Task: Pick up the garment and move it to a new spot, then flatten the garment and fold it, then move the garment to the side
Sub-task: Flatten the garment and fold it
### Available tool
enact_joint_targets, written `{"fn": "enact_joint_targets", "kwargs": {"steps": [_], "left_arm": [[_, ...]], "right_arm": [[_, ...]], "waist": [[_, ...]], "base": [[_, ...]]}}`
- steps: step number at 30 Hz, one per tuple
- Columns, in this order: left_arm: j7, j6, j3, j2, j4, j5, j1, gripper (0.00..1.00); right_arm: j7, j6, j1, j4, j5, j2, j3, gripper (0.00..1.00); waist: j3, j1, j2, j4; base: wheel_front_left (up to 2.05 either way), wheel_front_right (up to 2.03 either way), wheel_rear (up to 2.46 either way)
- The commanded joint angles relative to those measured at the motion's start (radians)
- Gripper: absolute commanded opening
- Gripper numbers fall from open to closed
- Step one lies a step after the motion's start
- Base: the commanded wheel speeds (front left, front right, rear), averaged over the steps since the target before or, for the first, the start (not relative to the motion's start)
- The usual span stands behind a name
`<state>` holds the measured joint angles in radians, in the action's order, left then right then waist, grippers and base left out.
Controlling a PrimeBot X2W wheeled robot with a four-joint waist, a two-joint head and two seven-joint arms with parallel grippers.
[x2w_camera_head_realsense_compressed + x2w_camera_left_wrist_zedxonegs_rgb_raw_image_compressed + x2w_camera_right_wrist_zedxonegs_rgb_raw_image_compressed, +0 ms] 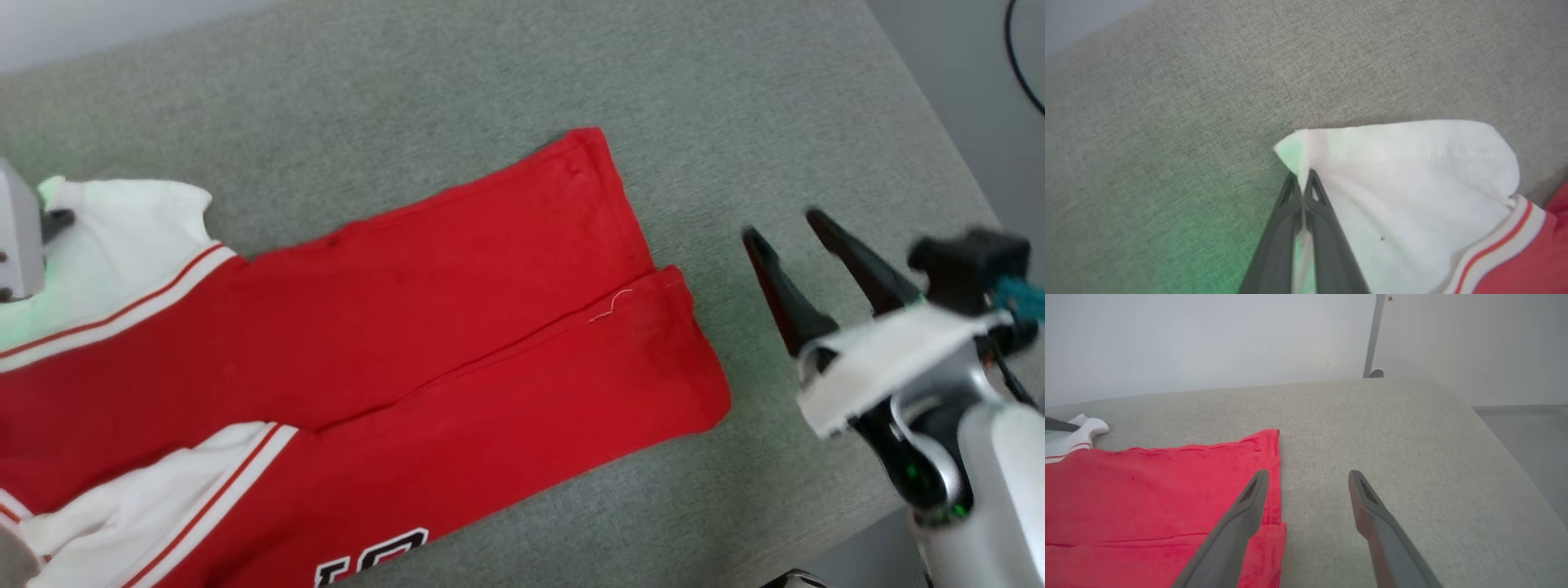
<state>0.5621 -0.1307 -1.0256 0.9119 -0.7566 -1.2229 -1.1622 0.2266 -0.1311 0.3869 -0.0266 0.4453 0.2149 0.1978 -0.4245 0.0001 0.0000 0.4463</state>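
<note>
White sleeve corner, far left of frame, is clamped in my left jaws. The red garment lies mid-frame on the grey bench; my right jaws stand apart just right of its hem. I judge a low, gentle outward pull flattens best.

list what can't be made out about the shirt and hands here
Lettering: head view, cut off by the bottom edge, unreadable.
Shirt neck end: head view, runs past the left edge.
Left hand body: left wrist view, below the bottom edge; its fingers pinch the sleeve.
Right hand: head view, wrist motion-blurred.
</note>
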Motion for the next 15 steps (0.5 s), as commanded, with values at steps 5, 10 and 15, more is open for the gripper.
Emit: {"fn": "enact_joint_targets", "kwargs": {"steps": [5,10,15], "left_arm": [[-0.010,0.001,-0.034,-0.042,0.018,-0.004,-0.011,0.00],[-0.037,0.001,-0.056,-0.097,0.036,-0.016,-0.041,0.00],[-0.079,-0.001,-0.098,-0.131,0.056,-0.005,-0.066,0.00]], "right_arm": [[0.121,0.001,0.178,0.097,-0.015,0.013,0.064,1.00],[0.310,0.001,0.372,0.249,0.016,0.015,0.118,1.00],[0.443,0.001,0.529,0.422,0.045,0.028,0.166,1.00]], "waist": [[-0.034,-0.0001,0.0000,-0.046],[-0.055,-0.0001,0.0000,-0.111],[-0.079,-0.0001,0.0000,-0.172]], "base": [[0.00,0.00,0.00],[0.00,0.00,0.00],[0.00,0.00,0.00]]}}
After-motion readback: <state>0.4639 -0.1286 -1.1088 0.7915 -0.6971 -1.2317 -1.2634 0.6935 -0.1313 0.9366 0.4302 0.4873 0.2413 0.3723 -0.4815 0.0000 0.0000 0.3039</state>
